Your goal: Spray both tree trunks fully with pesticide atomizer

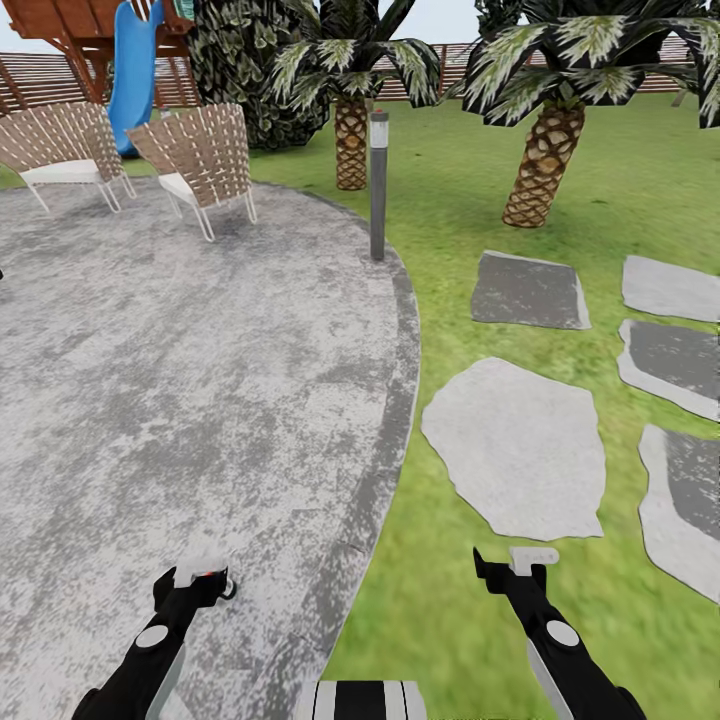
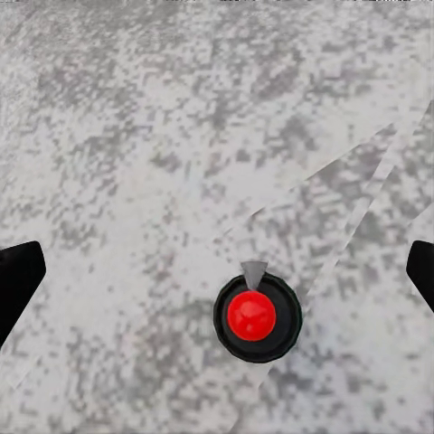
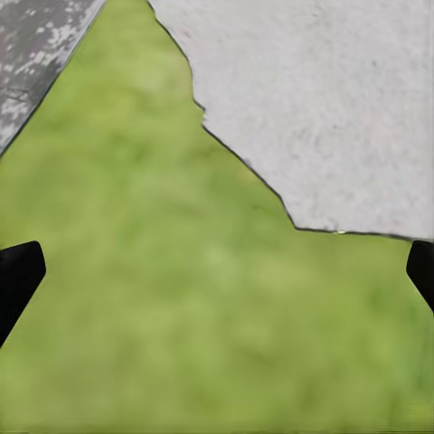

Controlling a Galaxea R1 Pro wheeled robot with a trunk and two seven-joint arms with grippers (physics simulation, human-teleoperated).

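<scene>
The pesticide atomizer (image 2: 256, 316) stands on the grey paved patio (image 1: 180, 380), seen from above as a black round body with a red cap and a small grey nozzle. My left gripper (image 2: 217, 271) hangs open right over it, its black fingers (image 2: 18, 276) wide apart on either side and not touching it. In the head view the left gripper (image 1: 195, 580) is low at the left, with a bit of the atomizer (image 1: 222, 584) peeking out beside it. My right gripper (image 1: 515, 565) is open over the lawn (image 1: 440, 600), holding nothing. The thick-trunked trees are in view on the lawn, and no pesticide is seen.
Two woven chairs (image 1: 200, 155) stand at the patio's far side, and a grey lamp post (image 1: 378, 185) stands at its edge. Two short palms (image 1: 545, 160) grow on the grass. Flat stepping stones (image 1: 520, 445) lie to the right. A blue slide (image 1: 135, 70) and the fence (image 1: 40, 80) are behind.
</scene>
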